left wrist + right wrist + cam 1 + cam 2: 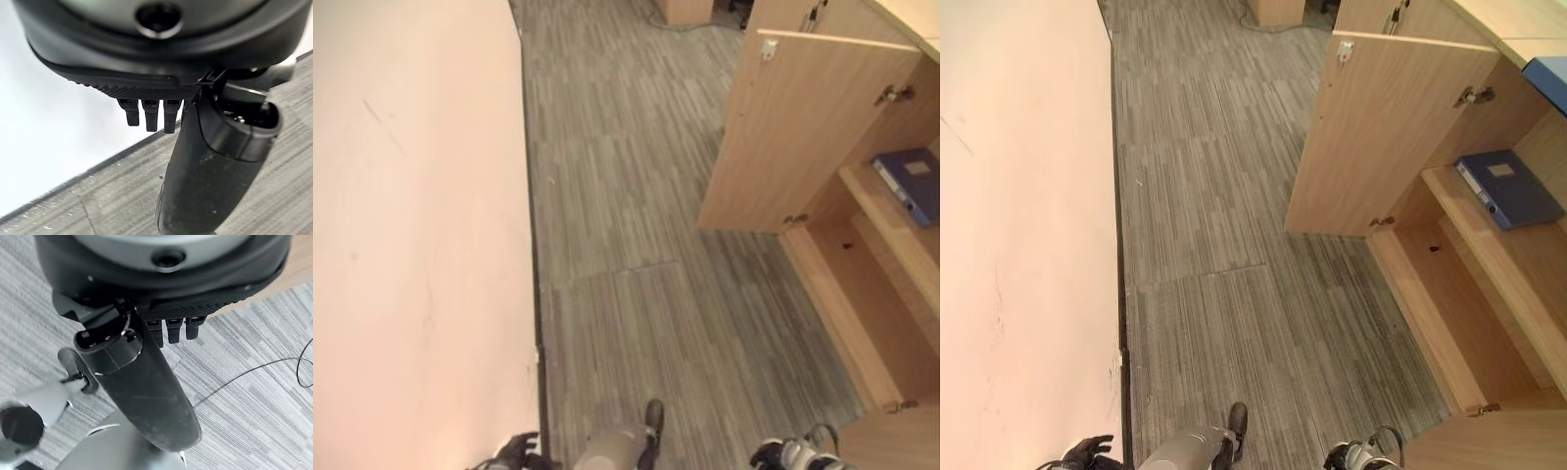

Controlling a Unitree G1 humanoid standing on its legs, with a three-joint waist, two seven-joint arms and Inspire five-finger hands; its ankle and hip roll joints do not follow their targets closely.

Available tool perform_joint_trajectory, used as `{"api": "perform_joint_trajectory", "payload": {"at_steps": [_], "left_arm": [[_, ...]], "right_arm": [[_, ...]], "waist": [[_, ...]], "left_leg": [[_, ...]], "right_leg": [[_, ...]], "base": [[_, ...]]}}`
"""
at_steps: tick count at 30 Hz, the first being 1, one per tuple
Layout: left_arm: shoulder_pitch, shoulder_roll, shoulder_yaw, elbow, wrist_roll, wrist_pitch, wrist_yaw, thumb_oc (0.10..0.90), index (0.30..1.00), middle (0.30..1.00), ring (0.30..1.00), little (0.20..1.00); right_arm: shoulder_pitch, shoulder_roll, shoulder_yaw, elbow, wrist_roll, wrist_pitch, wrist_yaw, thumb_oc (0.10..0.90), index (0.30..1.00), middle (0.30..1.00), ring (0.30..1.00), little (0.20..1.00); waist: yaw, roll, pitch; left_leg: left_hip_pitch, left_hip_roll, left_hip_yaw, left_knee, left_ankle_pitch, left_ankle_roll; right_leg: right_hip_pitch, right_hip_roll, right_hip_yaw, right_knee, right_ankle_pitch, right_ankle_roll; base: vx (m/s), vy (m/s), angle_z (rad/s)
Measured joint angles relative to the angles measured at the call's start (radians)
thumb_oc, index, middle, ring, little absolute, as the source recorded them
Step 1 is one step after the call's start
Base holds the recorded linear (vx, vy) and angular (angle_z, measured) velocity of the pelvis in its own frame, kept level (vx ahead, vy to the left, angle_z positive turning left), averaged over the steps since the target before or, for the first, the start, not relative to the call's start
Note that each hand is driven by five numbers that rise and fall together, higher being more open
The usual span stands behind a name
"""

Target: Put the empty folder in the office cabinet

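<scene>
At the far left of the head views we saw a pale wall (411,215) filling the left third of the frame, its foot edged by a dark skirting strip (534,255) that ran from the top left down to the lower left. Our left hand (517,451) showed at the bottom left, close against that skirting; in its wrist view the fingers (150,113) hung straight and relaxed past the palm with the thumb (215,166) standing free, gripping nothing. To the right of the skirting a broad band of grey striped carpet (626,196) took the middle of the frame, with a cable near the top edge and our own foot at the bottom. Our right hand (161,333) showed in its own wrist view above the carpet, fingers (176,330) straight, thumb apart, also holding nothing. Further right stood the wooden office cabinet (1489,323), its door (1381,137) swung out over the carpet, the door's lower edge marking the cabinet's left limit. Inside, the lower compartment (1449,304) lay bare near the frame's right centre. On the shelf (1489,245) above it, at the right edge, lay the blue folder (1508,186), flat, its near corner close to the shelf's front lip.
</scene>
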Motion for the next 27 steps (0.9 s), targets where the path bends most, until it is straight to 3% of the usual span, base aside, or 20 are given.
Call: {"api": "perform_joint_trajectory", "payload": {"at_steps": [1, 3, 4, 6, 9, 10, 11, 12, 14, 16, 17, 18, 19, 20, 24, 27], "left_arm": [[0.023, 0.006, 0.0, 0.005, 0.0, 0.003, 0.001, 0.8, 0.9, 0.9, 0.9, 0.9], [0.03, 0.016, 0.0, 0.005, 0.0, 0.004, 0.004, 0.8, 0.9, 0.9, 0.9, 0.9], [0.032, 0.011, 0.001, 0.011, -0.001, 0.005, 0.01, 0.8, 0.9, 0.9, 0.9, 0.9], [0.031, 0.01, 0.004, 0.017, -0.001, 0.004, 0.015, 0.8, 0.9, 0.9, 0.9, 0.9], [0.009, -0.005, 0.033, 0.034, -0.002, -0.007, 0.018, 0.8, 0.9, 0.9, 0.9, 0.9], [-0.004, -0.013, 0.064, 0.042, -0.001, -0.007, 0.018, 0.8, 0.9, 0.9, 0.9, 0.9], [-0.014, -0.014, 0.095, 0.044, -0.001, -0.007, 0.017, 0.8, 0.9, 0.9, 0.9, 0.9], [-0.017, -0.02, 0.118, 0.045, -0.001, -0.009, 0.016, 0.8, 0.9, 0.9, 0.9, 0.9], [-0.012, -0.041, 0.159, 0.048, -0.002, -0.01, 0.025, 0.8, 0.9, 0.9, 0.9, 0.9], [0.026, -0.059, 0.211, 0.081, -0.012, -0.007, 0.026, 0.8, 0.9, 0.9, 0.9, 0.9], [0.053, -0.068, 0.269, 0.105, -0.044, 0.004, 0.036, 0.8, 0.9, 0.9, 0.9, 0.9], [0.075, -0.064, 0.267, 0.115, -0.056, 0.013, 0.04, 0.8, 0.9, 0.9, 0.9, 0.9], [0.097, -0.073, 0.265, 0.123, -0.077, 0.021, 0.047, 0.8, 0.9, 0.9, 0.9, 0.9], [0.112, -0.078, 0.241, 0.127, -0.091, 0.027, 0.045, 0.8, 0.9, 0.9, 0.9, 0.9], [0.054, -0.077, 0.156, 0.101, -0.093, 0.026, 0.046, 0.8, 0.9, 0.9, 0.9, 0.9], [-0.019, -0.081, 0.074, 0.039, -0.119, 0.005, 0.046, 0.8, 0.9, 0.9, 0.9, 0.9]], "right_arm": [[-0.006, 0.001, 0.005, -0.004, 0.001, 0.0, -0.006, 0.8, 0.9, 0.9, 0.9, 0.9], [0.007, -0.002, 0.004, -0.025, 0.014, 0.0, -0.014, 0.8, 0.9, 0.9, 0.9, 0.9], [-0.009, -0.011, 0.001, -0.036, 0.022, 0.0, -0.018, 0.8, 0.9, 0.9, 0.9, 0.9], [-0.01, -0.024, -0.021, -0.062, 0.056, -0.001, -0.023, 0.8, 0.9, 0.9, 0.9, 0.9], [0.002, -0.057, -0.073, -0.138, 0.103, -0.01, -0.033, 0.8, 0.9, 0.9, 0.9, 0.9], [0.017, -0.059, -0.085, -0.161, 0.123, -0.014, -0.051, 0.8, 0.9, 0.9, 0.9, 0.9], [0.02, -0.055, -0.098, -0.166, 0.132, -0.022, -0.052, 0.8, 0.9, 0.9, 0.9, 0.9], [0.029, -0.077, -0.135, -0.172, 0.15, -0.024, -0.062, 0.8, 0.9, 0.9, 0.9, 0.9], [0.046, -0.09, -0.168, -0.161, 0.176, -0.022, -0.067, 0.8, 0.9, 0.9, 0.9, 0.9], [0.083, -0.107, -0.275, -0.141, 0.266, -0.02, -0.087, 0.8, 0.9, 0.9, 0.9, 0.9], [0.137, -0.094, -0.38, -0.148, 0.365, -0.036, -0.101, 0.8, 0.9, 0.9, 0.9, 0.9], [0.147, -0.097, -0.411, -0.147, 0.406, -0.041, -0.118, 0.8, 0.9, 0.9, 0.9, 0.9], [0.15, -0.091, -0.429, -0.144, 0.42, -0.04, -0.135, 0.8, 0.9, 0.9, 0.9, 0.9], [0.156, -0.096, -0.43, -0.143, 0.456, -0.04, -0.144, 0.8, 0.9, 0.9, 0.9, 0.9], [0.155, -0.094, -0.471, -0.119, 0.473, -0.059, -0.152, 0.8, 0.9, 0.9, 0.9, 0.9], [0.116, -0.108, -0.479, -0.102, 0.473, -0.082, -0.17, 0.8, 0.9, 0.9, 0.9, 0.9]], "waist": [[-0.011, -0.002, -0.009], [-0.028, -0.011, -0.025], [-0.041, -0.004, -0.021], [-0.082, 0.004, -0.02], [-0.124, 0.023, -0.013], [-0.135, -0.006, -0.007], [-0.149, -0.024, 0.005], [-0.15, -0.004, 0.026], [-0.121, 0.003, 0.034], [-0.118, 0.01, 0.047], [-0.148, -0.001, 0.051], [-0.152, -0.007, 0.068], [-0.155, -0.002, 0.072], [-0.168, 0.012, 0.072], [-0.18, 0.037, 0.084], [-0.181, 0.046, 0.089]], "left_leg": [[0.035, 0.005, 0.007, -0.039, 0.028, -0.021], [0.051, 0.009, 0.018, -0.057, 0.026, -0.017], [0.069, 0.021, 0.02, -0.085, 0.038, -0.007], [0.1, 0.033, 0.022, -0.108, 0.048, -0.021], [0.114, 0.044, 0.026, -0.123, 0.043, -0.039], [0.12, 0.044, 0.085, -0.077, -0.023, -0.13], [0.093, 0.042, 0.096, 0.026, -0.065, -0.099], [0.069, 0.056, 0.042, 0.111, -0.096, 0.025], [0.091, 0.05, 0.056, 0.097, -0.106, 0.009], [0.158, 0.042, 0.063, 0.007, -0.103, -0.06], [0.159, 0.069, 0.072, 0.096, -0.139, 0.002], [0.168, 0.057, 0.082, 0.102, -0.168, -0.008], [0.178, 0.066, 0.081, 0.103, -0.178, -0.016], [0.194, 0.082, 0.064, 0.083, -0.165, -0.008], [0.239, 0.097, -0.017, 0.017, -0.138, -0.04], [0.261, 0.114, -0.072, -0.021, -0.135, -0.067]], "right_leg": [[-0.028, 0.003, -0.008, 0.03, -0.015, 0.008], [-0.075, 0.01, -0.039, 0.019, -0.018, 0.012], [-0.113, 0.033, -0.065, -0.006, -0.063, 0.022], [-0.158, 0.089, -0.084, -0.122, -0.056, 0.024], [-0.242, 0.18, -0.092, -0.372, 0.079, 0.026], [-0.265, 0.179, -0.118, -0.491, 0.161, 0.023], [-0.271, 0.145, -0.124, -0.504, 0.176, 0.052], [-0.28, 0.116, -0.158, -0.483, 0.216, 0.089], [-0.283, 0.098, -0.255, -0.482, 0.24, 0.065], [-0.27, 0.114, -0.301, -0.439, 0.261, 0.04], [-0.261, 0.091, -0.262, -0.372, 0.245, 0.059], [-0.262, 0.067, -0.278, -0.335, 0.241, 0.053], [-0.269, 0.063, -0.311, -0.296, 0.229, 0.015], [-0.271, 0.076, -0.335, -0.272, 0.228, -0.014], [-0.305, 0.072, -0.363, -0.151, 0.194, -0.062], [-0.377, 0.044, -0.36, -0.098, 0.176, -0.06]], "base": [[0.1, 0.045, -0.45], [0.13, 0.028, -0.4], [0.15, -0.044, -0.37], [0.14, -0.053, -0.25], [0.24, -0.16, -0.01], [0.35, -0.25, 0.26], [0.29, -0.183, 0.53], [0.29, -0.181, 0.33], [0.31, -0.114, 0.02], [0.43, -0.127, 0.08], [0.22, -0.062, 0.21], [0.27, -0.087, 0.09], [0.21, -0.115, -0.06], [0.25, -0.145, 0.08], [0.11, -0.1, 0.68], [0.05, -0.089, 0.59]]}}
